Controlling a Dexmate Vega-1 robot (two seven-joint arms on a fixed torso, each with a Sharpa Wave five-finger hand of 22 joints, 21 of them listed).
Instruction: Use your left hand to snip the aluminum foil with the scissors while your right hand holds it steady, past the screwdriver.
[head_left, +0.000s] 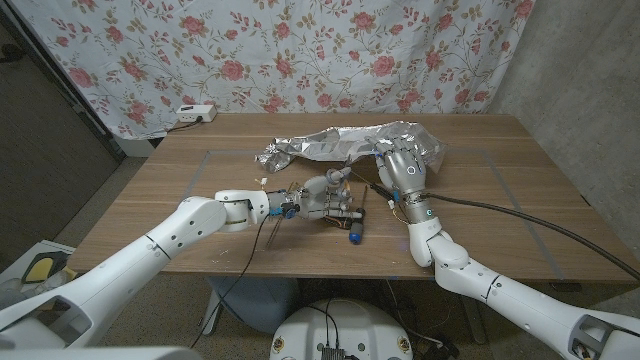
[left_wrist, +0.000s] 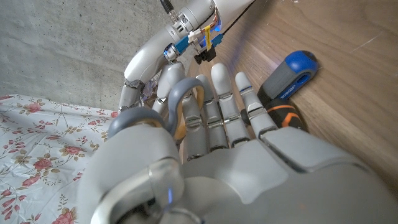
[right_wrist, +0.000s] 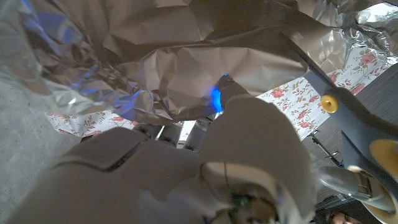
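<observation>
On surface, head view: aluminum foil lies crumpled across far middle, long axis side to side. Right hand holds up its right end, fingers spread. Left hand just short of foil's near edge, screwdriver beside it.

Left wrist view: fingers curled through scissors loops.

Right wrist view: foil over hand; scissor blades near.

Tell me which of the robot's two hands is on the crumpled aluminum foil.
The right hand holds up the crumpled silver aluminum foil; the left hand holds grey-handled scissors instead.
</observation>
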